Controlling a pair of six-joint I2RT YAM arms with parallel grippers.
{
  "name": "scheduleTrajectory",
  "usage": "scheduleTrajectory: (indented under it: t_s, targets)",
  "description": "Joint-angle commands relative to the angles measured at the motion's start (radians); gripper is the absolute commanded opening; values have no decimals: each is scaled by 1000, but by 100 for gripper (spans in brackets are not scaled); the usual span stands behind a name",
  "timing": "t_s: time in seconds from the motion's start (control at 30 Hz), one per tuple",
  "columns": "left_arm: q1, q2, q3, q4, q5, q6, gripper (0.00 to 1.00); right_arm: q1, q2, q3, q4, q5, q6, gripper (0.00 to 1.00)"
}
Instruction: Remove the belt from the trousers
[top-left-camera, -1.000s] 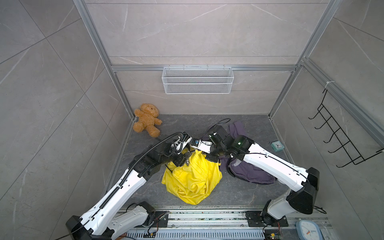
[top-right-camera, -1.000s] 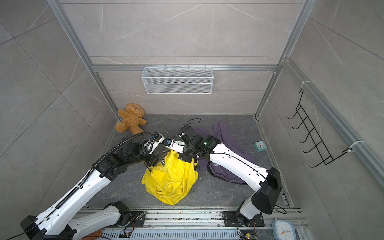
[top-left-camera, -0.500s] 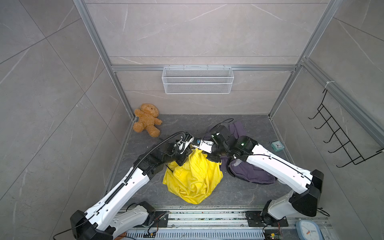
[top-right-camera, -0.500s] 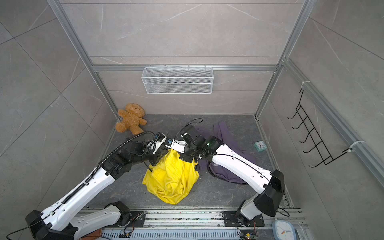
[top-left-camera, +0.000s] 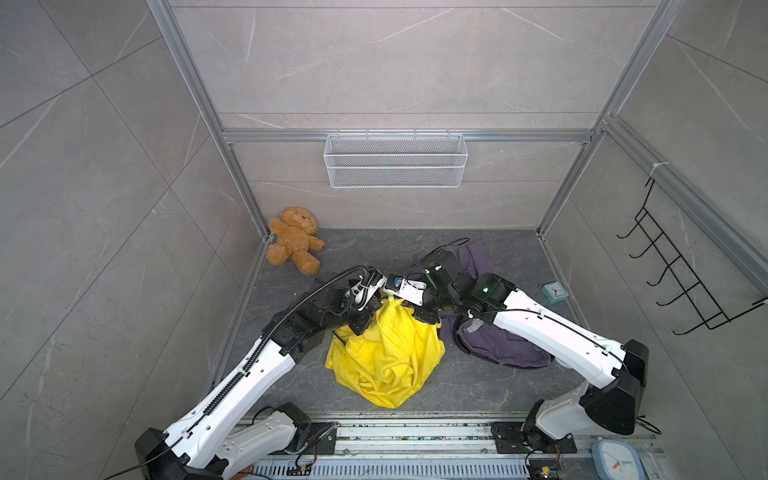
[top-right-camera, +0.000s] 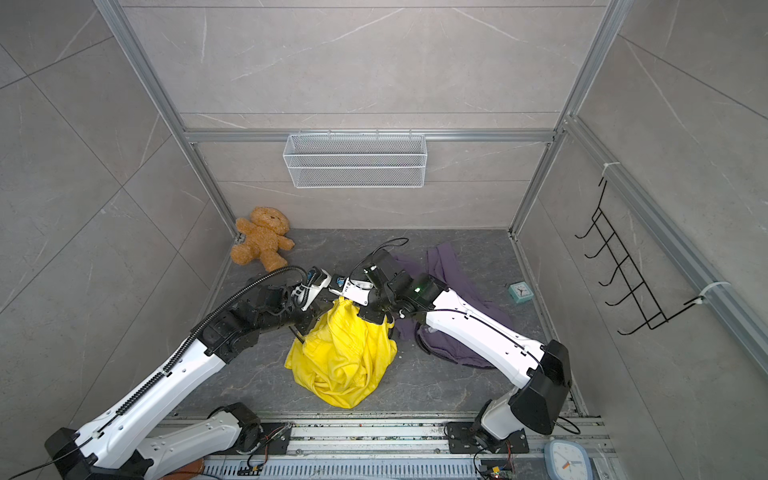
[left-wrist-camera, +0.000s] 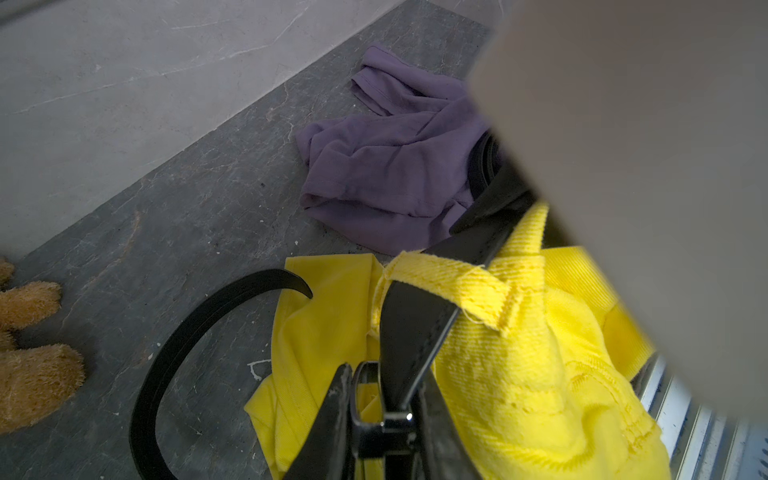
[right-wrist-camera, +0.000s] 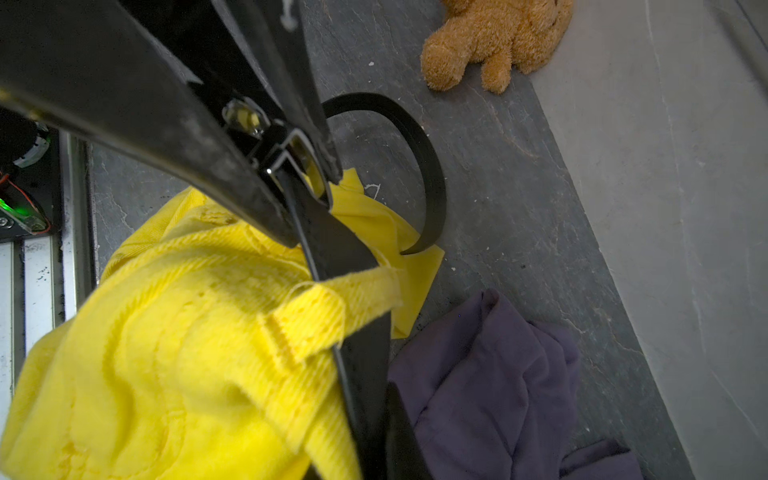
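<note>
Belt (left-wrist-camera: 411, 328) still threaded: left gripper (left-wrist-camera: 386, 401) clamps it at the buckle (left-wrist-camera: 368, 422), right gripper (top-left-camera: 417, 311) pinches it past a loop (left-wrist-camera: 449, 282), at 12 o'clock of the trousers (top-left-camera: 386, 357). Next, seemingly, draw it through that loop.

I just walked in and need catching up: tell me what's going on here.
Two robot arms are working the black belt out of the crumpled yellow trousers. The left gripper is shut on the belt at its buckle; the right gripper is shut too, apparently on the strap further along. Between them the belt runs through a yellow belt loop, so it is not yet out.
</note>
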Motion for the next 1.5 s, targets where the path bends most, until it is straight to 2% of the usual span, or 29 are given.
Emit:
scheduleTrajectory:
  t_s: [0.0, 0.03, 0.13, 0.37, 0.43, 0.53, 0.63, 0.73, 0.87, 1.13, 1.23, 1.37, 1.47]
  targets:
    - [3, -41, 31, -72, -56, 49, 27, -32, -42, -7, -6, 16, 22, 7]
    - [3, -40, 30, -74, -58, 52, 32, -32, -44, -6, -7, 7, 20, 8]
    - [3, -32, 32, -76, -54, 60, 34, -33, -49, -3, -8, -16, 11, 8]
    - [3, -7, 42, -52, -49, 70, 28, -32, -71, -12, -4, -47, 3, 8]
    - [3, 3, 46, -41, -32, 66, 22, -32, -76, -13, 2, -64, 6, 8]
    - [1, 12, 43, -16, -34, 52, 0, -30, -75, -19, 15, -58, 16, 10]
    - [2, -27, 25, 47, -100, 23, 0, -36, -46, -46, 49, 4, 55, 13]
    - [3, -86, 25, 98, -213, 21, 0, -64, -3, -77, 69, 23, 103, 12]
    - [2, -125, 48, 84, -367, 81, 0, -109, 35, -107, 112, 66, 168, 15]
    - [8, -174, 40, 187, -726, 224, 0, -190, 104, -89, 86, 197, 222, 13]
    - [33, -193, 47, 225, -748, 228, 0, -225, 120, -86, 85, 209, 252, 19]
    - [47, -225, 67, 249, -716, 219, 0, -248, 149, -123, 126, 183, 288, 42]
    - [47, -222, 97, 243, -720, 227, 0, -261, 162, -166, 191, 148, 326, 41]
